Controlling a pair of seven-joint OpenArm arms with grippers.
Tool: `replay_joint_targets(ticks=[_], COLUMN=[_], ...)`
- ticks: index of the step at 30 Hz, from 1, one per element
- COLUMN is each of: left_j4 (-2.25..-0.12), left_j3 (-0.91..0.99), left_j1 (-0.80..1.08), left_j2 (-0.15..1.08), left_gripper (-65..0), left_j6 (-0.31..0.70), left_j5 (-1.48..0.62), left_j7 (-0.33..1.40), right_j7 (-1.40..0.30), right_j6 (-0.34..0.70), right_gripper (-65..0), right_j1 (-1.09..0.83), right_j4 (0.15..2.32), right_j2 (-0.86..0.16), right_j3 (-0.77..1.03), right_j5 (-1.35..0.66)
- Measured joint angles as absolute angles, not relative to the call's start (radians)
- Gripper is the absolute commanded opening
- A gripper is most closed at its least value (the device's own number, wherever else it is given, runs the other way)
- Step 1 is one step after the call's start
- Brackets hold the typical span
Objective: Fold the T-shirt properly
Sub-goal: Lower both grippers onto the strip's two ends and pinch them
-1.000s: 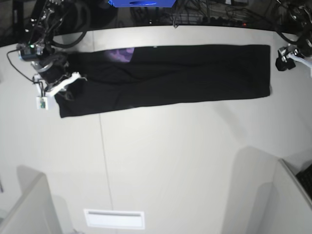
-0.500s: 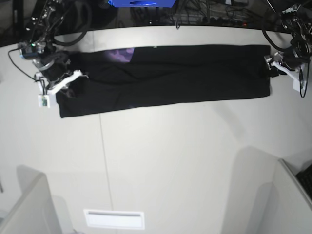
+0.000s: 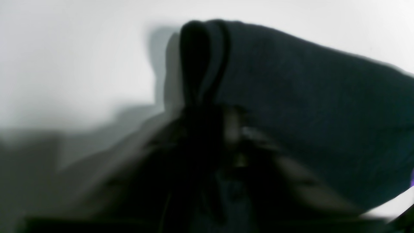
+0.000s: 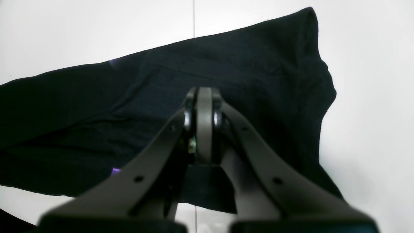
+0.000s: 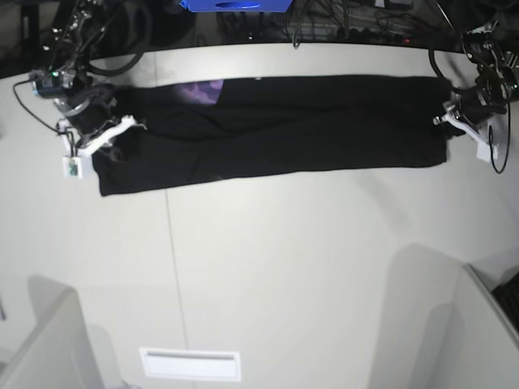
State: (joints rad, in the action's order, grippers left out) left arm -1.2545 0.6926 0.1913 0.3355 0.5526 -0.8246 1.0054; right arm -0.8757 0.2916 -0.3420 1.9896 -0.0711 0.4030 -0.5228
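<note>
Moved in from the side, the left fingers (image 5: 448, 111) now pinch the T-shirt's (image 5: 276, 130) end, right fingers (image 5: 113, 134) clamped on the other, the long black strip lying across the tabletop (image 5: 284, 267), no writing legible.

Left gripper (image 3: 226, 136) blurred — its hold on T-shirt (image 3: 307, 106) unclear.

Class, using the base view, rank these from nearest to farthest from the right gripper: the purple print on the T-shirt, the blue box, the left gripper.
1. Purple print, just beside the right gripper.
2. Blue box, top edge, centre.
3. Left gripper, at the T-shirt's opposite end.
</note>
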Motion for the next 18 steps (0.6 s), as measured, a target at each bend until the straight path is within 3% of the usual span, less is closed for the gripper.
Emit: replay_joint_targets(ticks=[6, 10, 15, 18], left_j4=[-1.185, -1.304, -1.503, -1.668], left_j3=[0.69, 0.683, 0.683, 0.668], left_j1=[0.17, 0.201, 0.312, 0.342], left_j2=[0.333, 0.37, 0.404, 0.414], left_gripper=[-65.0, -65.0, -65.0, -65.0], left_j6=[0.574, 0.544, 0.386, 0.347], left_j5=[-0.86, -0.764, -0.682, -0.717], left_j7=[0.937, 0.994, 1.055, 1.043], right_j7=[-0.876, -0.875, -0.876, -0.876], right_j6=[0.292, 0.292, 0.292, 0.292], right_gripper=[-65.0, -65.0, -65.0, -65.0], right_j1=[-0.344, -0.342, -0.342, -0.342], right_j4=[1.99, 1.99, 1.99, 1.99], right_j2=[-0.071, -0.071, -0.071, -0.071], right_j3=[0.407, 0.407, 0.406, 0.406], right_j5=[-0.523, -0.523, -0.522, -0.523])
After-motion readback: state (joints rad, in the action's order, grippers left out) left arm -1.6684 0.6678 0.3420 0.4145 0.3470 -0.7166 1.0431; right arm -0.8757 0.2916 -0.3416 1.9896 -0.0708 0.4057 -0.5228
